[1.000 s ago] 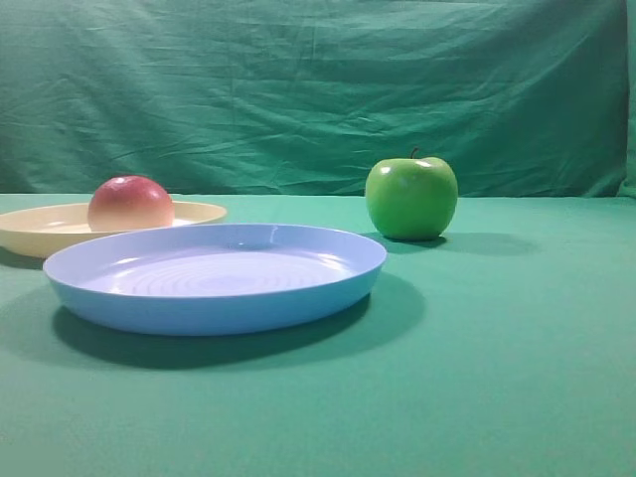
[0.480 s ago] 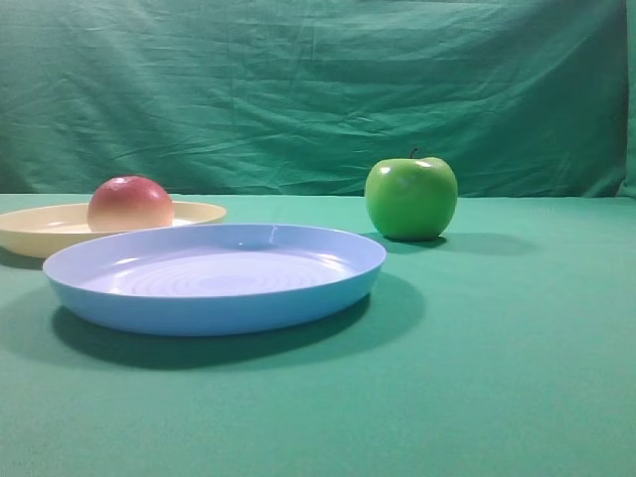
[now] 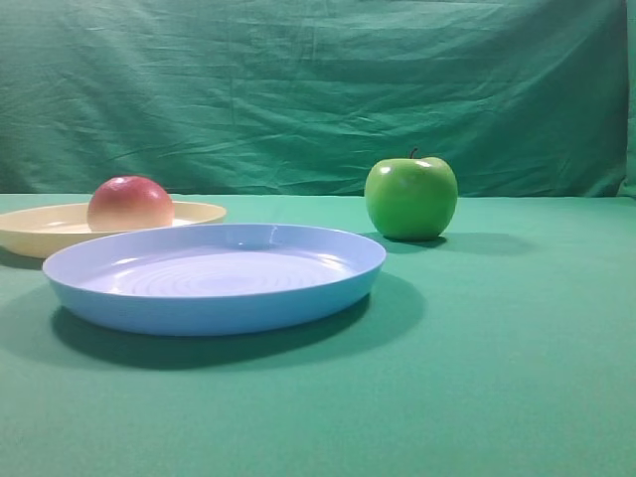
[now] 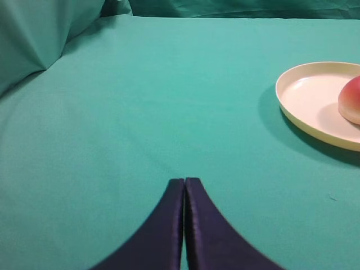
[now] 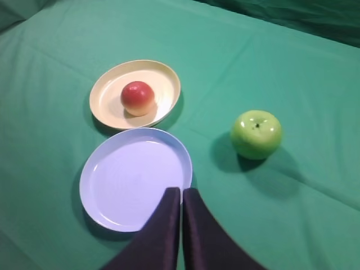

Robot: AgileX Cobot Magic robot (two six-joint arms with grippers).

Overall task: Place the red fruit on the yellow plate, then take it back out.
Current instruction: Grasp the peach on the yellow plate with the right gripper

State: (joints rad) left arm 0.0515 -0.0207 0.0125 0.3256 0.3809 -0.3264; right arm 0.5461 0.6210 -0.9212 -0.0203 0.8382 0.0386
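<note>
The red fruit (image 3: 130, 203) (image 5: 138, 96) rests inside the yellow plate (image 3: 40, 227) (image 5: 163, 84), slightly left of the plate's middle in the right wrist view. In the left wrist view the yellow plate (image 4: 306, 98) shows at the right edge with a slice of the red fruit (image 4: 352, 100) on it. My left gripper (image 4: 184, 181) is shut and empty over bare cloth, well left of the plate. My right gripper (image 5: 181, 191) is shut and empty, held high above the near rim of the blue plate. Neither gripper appears in the exterior view.
A larger light-blue plate (image 3: 328, 283) (image 5: 101, 174) sits in front of the yellow one. A shiny green apple (image 3: 410, 198) (image 5: 256, 134) stands to the right. Green cloth covers the table, and a green backdrop (image 3: 318, 89) hangs behind.
</note>
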